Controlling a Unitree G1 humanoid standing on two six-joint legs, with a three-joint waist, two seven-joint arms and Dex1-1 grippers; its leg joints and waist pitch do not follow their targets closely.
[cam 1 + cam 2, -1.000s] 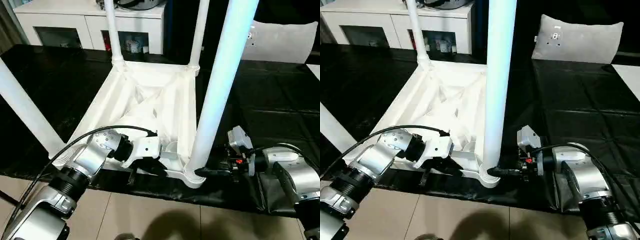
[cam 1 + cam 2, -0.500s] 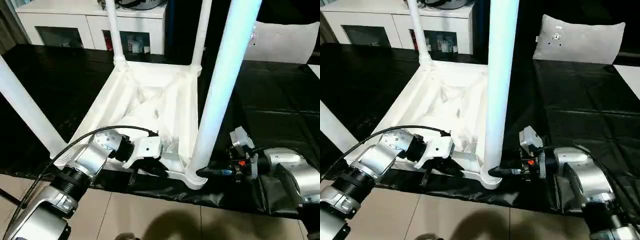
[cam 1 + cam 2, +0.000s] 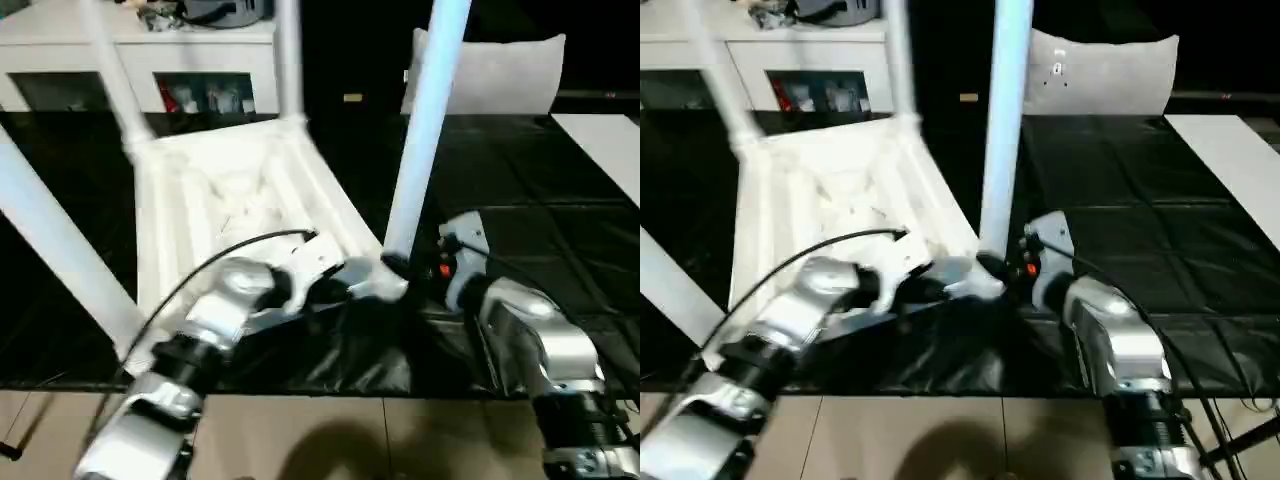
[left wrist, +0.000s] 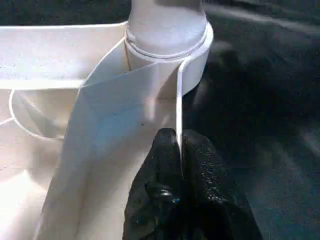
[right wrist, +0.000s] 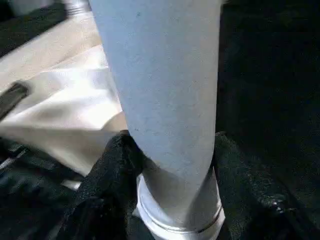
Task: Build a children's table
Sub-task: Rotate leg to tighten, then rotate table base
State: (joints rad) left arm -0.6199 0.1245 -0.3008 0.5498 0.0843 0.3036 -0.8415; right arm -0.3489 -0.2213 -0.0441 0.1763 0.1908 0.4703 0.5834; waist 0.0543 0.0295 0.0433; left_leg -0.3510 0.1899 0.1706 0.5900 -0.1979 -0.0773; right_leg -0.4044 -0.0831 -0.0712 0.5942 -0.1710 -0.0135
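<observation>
Left hand [image 4: 179,150] pinched on upturned table's rim [image 4: 178,107], right hand [image 5: 172,165] clasping nearest leg [image 5: 160,80] just above its socket

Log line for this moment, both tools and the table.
left tool: shut on table rim | right tool: shut on near leg | table: upside down, legs seated

A black-covered work surface [image 3: 560,190] carries a grey cushion [image 3: 490,72]; behind stands a white cabinet [image 3: 140,60].

The upturned table [image 3: 830,190] is lying on the bench [image 3: 1160,240] near its front edge. The right claw [image 3: 990,268] is gripping the near leg [image 3: 1005,120] at its base.
</observation>
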